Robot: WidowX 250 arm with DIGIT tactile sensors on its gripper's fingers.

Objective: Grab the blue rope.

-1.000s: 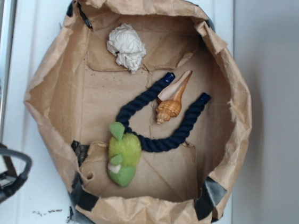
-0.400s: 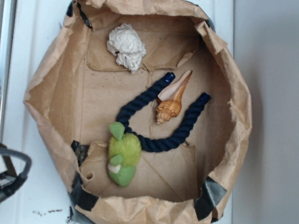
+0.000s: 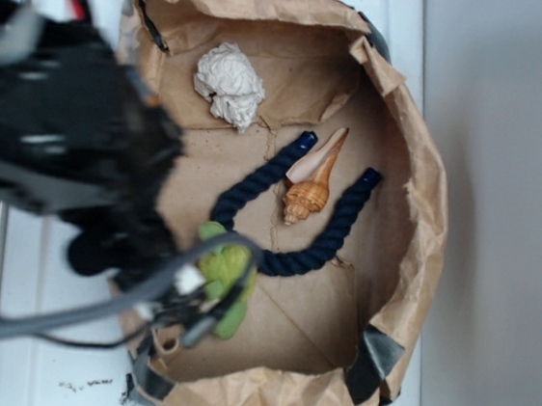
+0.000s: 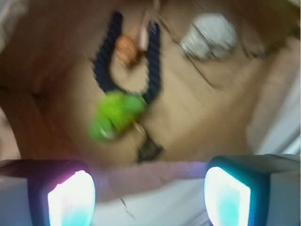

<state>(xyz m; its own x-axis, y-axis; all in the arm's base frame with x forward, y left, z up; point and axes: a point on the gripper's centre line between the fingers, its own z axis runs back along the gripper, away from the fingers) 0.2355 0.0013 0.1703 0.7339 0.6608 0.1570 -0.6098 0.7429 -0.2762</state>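
The blue rope [image 3: 330, 238] lies in a U on the floor of a brown paper bag [image 3: 425, 210], its open ends pointing to the top of the exterior view. In the blurred wrist view the blue rope [image 4: 154, 66] is far ahead, well beyond the fingers. My gripper [image 4: 149, 197] is open with nothing between its fingers, above the bag's near rim and the white surface. In the exterior view my black arm [image 3: 74, 143] is a blur over the bag's left side, left of the rope and apart from it.
An orange seashell [image 3: 310, 183] lies inside the rope's U. A green plush toy [image 3: 226, 266] touches the rope's bend, partly behind my grey cable [image 3: 95, 306]. A crumpled white wad [image 3: 229, 84] sits at the bag's top. The bag's walls stand up all round.
My arm has swung in from the left edge and now covers the bag's left side. The rope, shell, toy and wad have not moved.
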